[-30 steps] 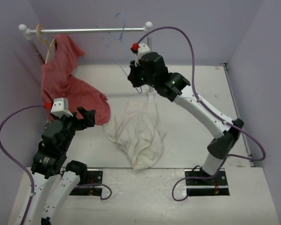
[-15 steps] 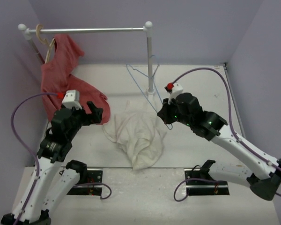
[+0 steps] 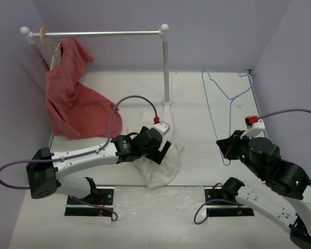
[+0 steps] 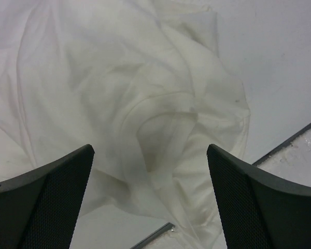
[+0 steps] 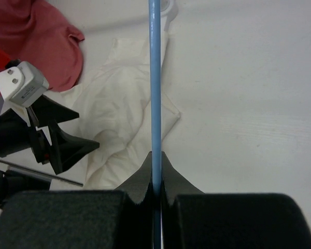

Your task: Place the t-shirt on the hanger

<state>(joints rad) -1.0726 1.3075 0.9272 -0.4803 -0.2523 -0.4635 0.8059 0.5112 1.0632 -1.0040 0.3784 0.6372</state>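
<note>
The white t-shirt (image 3: pixel 165 167) lies crumpled on the table near the front middle. My left gripper (image 3: pixel 164 150) is open just above it. In the left wrist view the fingers (image 4: pixel 52 192) stand wide apart over the t-shirt's folds (image 4: pixel 160 114) and touch nothing. My right gripper (image 3: pixel 225 149) is shut on the light-blue wire hanger (image 3: pixel 216 122) and holds it at the right side of the table, hook (image 3: pixel 246 79) toward the back. In the right wrist view the gripper (image 5: pixel 155 158) is shut on the blue wire (image 5: pixel 155 78), with the t-shirt (image 5: pixel 124 119) beyond it.
A metal rail (image 3: pixel 93 33) on a white post (image 3: pixel 166 67) stands at the back. A red shirt (image 3: pixel 67 98) hangs from a tan wooden hanger (image 3: pixel 54 49) at its left end. Purple walls close in both sides. The arm base plates sit at the table's near edge.
My right arm has carried the blue hanger from the rail down and over to the right side. My left arm has swung right and down over the white t-shirt.
</note>
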